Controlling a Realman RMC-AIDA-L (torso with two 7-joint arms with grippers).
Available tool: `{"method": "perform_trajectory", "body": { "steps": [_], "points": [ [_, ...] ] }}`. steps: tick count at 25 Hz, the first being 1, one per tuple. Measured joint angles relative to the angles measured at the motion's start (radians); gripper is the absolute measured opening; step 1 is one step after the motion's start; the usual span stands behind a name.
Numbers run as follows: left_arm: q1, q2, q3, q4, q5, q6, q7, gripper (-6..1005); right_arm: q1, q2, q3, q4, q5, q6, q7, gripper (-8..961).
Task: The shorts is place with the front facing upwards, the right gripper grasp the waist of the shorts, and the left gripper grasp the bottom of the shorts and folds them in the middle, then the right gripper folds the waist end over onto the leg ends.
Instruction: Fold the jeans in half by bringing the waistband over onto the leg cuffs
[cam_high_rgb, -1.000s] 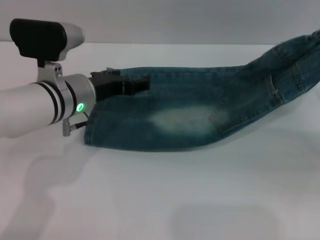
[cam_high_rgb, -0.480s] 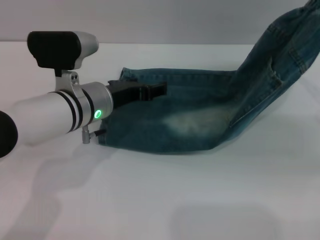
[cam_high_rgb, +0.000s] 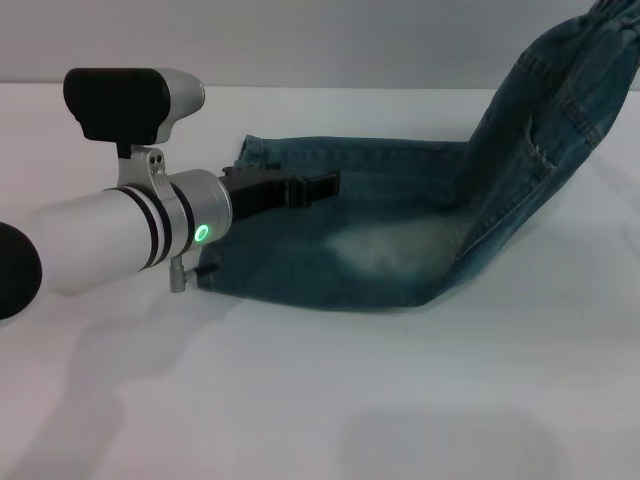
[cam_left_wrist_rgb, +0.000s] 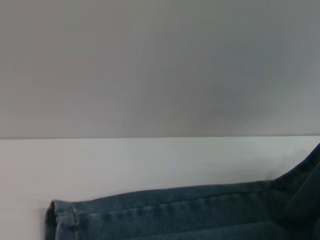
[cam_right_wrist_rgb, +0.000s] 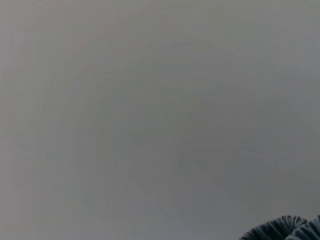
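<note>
Head view gives me the shorts (cam_high_rgb: 400, 235) lying across the middle of the frame on the white surface (cam_high_rgb: 320, 400): blue denim, a pale faded patch near the centre, tan stitching along the seams. Most of the cloth lies flat, and the leg ends (cam_high_rgb: 225, 265) sit at the left of the garment. The right-hand part rises steeply off the surface toward the upper right corner, where the waist runs out of frame. I see the left gripper (cam_high_rgb: 300, 188) reaching in from the left, its silver wrist showing a green ring, its black jaws low over the denim's upper left area near the far edge; they are not pinching the cloth, but whether they are spread I cannot tell. My left wrist view shows a hemmed corner of the denim (cam_left_wrist_rgb: 175, 215) along the bottom of the frame, flat on the white surface. My right wrist view shows only a gathered bit of the waistband (cam_right_wrist_rgb: 285, 229) in the lower right corner against plain grey; the right gripper itself is in none of my views.
</note>
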Motion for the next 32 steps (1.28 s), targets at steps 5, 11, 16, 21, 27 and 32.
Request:
{"method": "perform_trajectory", "body": {
  "steps": [5,11,16,21,27,32],
  "points": [
    [0.003,0.0,0.001,0.004,0.0,0.001,0.0,848,0.0,-0.002,-0.008,0.0,-0.003,-0.005,0.001,69],
    [0.001,0.0,0.001,0.005,-0.003,0.006,0.0,848,0.002,-0.003,-0.012,0.0,-0.003,-0.012,0.003,79],
    [-0.002,0.0,0.004,0.006,-0.005,0.008,0.0,848,0.002,-0.003,-0.016,0.0,-0.003,-0.012,0.006,87],
    [-0.002,0.0,0.005,0.006,-0.01,0.008,0.0,848,0.013,-0.004,-0.034,0.0,-0.003,-0.01,0.026,95],
    [-0.005,-0.002,0.015,0.007,-0.02,0.009,-0.001,847,0.056,-0.003,-0.114,0.001,-0.003,-0.02,0.051,104],
    [-0.002,-0.001,0.019,0.007,-0.027,0.009,-0.001,847,0.102,-0.001,-0.185,-0.003,0.002,-0.049,0.051,112]
  ]
}}
